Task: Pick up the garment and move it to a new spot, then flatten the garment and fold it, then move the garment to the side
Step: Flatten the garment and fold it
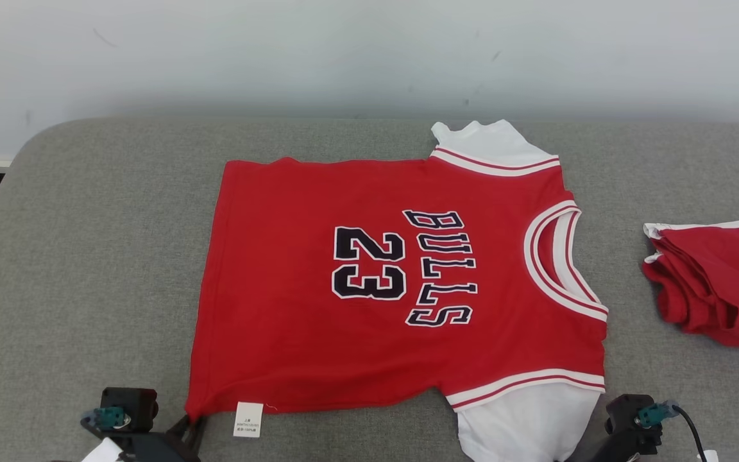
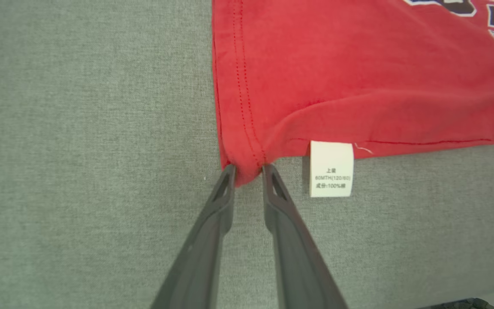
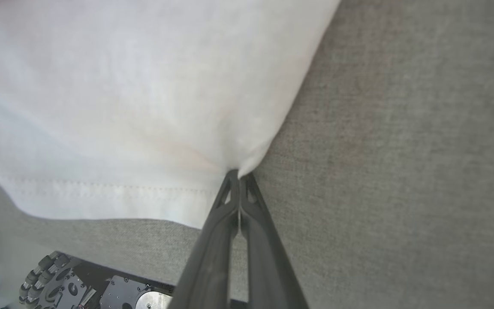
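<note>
The garment (image 1: 401,282) is a red jersey with white sleeves, "BULLS" and "23" on it. It lies spread flat on the grey padded table (image 1: 87,256), collar to the right. My left gripper (image 2: 248,171) is at the near left corner of the hem, closing on that red corner, close to the white label (image 2: 331,168). In the head view the left gripper (image 1: 191,425) sits at the bottom left. My right gripper (image 3: 239,175) is shut on the edge of the near white sleeve (image 3: 122,107). The near sleeve (image 1: 523,423) hangs toward the table's front edge.
A second red garment (image 1: 716,282) lies bunched and folded at the right edge of the table. A pale wall runs behind the table. The table's rounded left corner is at the back and its front edge is near, with the robot's wheeled base (image 3: 58,283) below.
</note>
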